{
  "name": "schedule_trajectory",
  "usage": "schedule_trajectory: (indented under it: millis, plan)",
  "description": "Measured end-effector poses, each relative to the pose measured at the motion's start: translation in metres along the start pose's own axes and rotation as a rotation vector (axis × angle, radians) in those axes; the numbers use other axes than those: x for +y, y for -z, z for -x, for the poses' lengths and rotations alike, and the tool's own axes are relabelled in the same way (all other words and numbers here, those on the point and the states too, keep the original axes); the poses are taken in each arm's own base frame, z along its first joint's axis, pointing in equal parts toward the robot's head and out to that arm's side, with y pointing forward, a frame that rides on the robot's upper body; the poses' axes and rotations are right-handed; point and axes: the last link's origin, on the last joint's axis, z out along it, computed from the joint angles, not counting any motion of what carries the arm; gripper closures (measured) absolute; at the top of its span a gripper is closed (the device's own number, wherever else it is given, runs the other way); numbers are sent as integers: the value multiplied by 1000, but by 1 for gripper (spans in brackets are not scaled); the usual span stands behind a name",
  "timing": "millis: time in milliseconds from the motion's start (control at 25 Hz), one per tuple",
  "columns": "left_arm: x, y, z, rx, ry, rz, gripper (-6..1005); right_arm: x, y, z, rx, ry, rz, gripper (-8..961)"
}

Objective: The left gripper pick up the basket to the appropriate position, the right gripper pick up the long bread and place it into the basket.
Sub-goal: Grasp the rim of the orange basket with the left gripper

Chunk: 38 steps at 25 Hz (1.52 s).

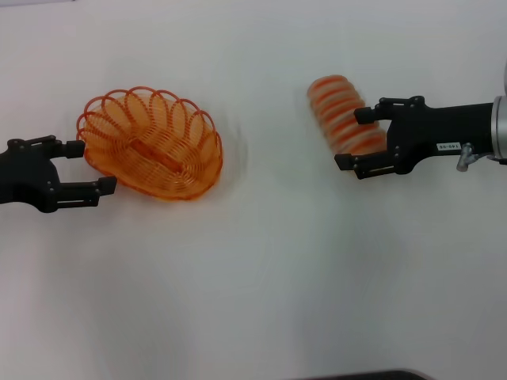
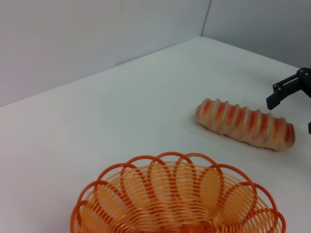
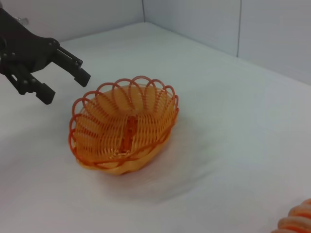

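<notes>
The oval orange wire basket [image 1: 150, 144] stands upright on the white table at the left; it also shows in the left wrist view [image 2: 177, 196] and the right wrist view [image 3: 124, 126]. My left gripper [image 1: 95, 166] is open at the basket's left end, its fingers just outside the rim; it also shows in the right wrist view [image 3: 65, 88]. The long bread [image 1: 345, 115], pale with orange ridges, lies on the table at the right and also shows in the left wrist view [image 2: 245, 124]. My right gripper [image 1: 355, 139] is open, with one finger on each side of the bread's near end.
The white table [image 1: 269, 269] is bare between basket and bread and towards the front. Grey walls [image 2: 97, 39] rise behind its far edge. A corner of the bread [image 3: 297, 222] shows at the edge of the right wrist view.
</notes>
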Motion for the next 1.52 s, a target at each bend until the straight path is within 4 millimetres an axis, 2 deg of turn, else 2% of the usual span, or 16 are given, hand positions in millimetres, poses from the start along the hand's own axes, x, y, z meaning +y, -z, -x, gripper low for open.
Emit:
schedule_trajectory:
  millis: [280,640,720,1000,1120,1280,1520]
  plan:
    - [-8,6,-6,63,49,-51,140,0,-1,2,-4,2,1,17]
    - [-41,3,-38,115,259,-184,140,-1,-2,5,-9,1,0,20]
    - [-49,-12,-59,31,288,-213,139,-2,-2,6,-12,1,-2,21]
    - [-61,-32,-91,-155,239,-329,139,-3,-2,8,-22,-5,-2,22]
    - [-62,-36,-97,-235,205,-351,139,-2,-2,9,-26,-6,1,22]
    - [-54,-47,-103,-352,154,-329,140,-3,-2,9,-27,-3,-5,23]
    - [-43,-62,-104,-412,108,-304,140,-6,-1,8,-26,-1,-22,23]
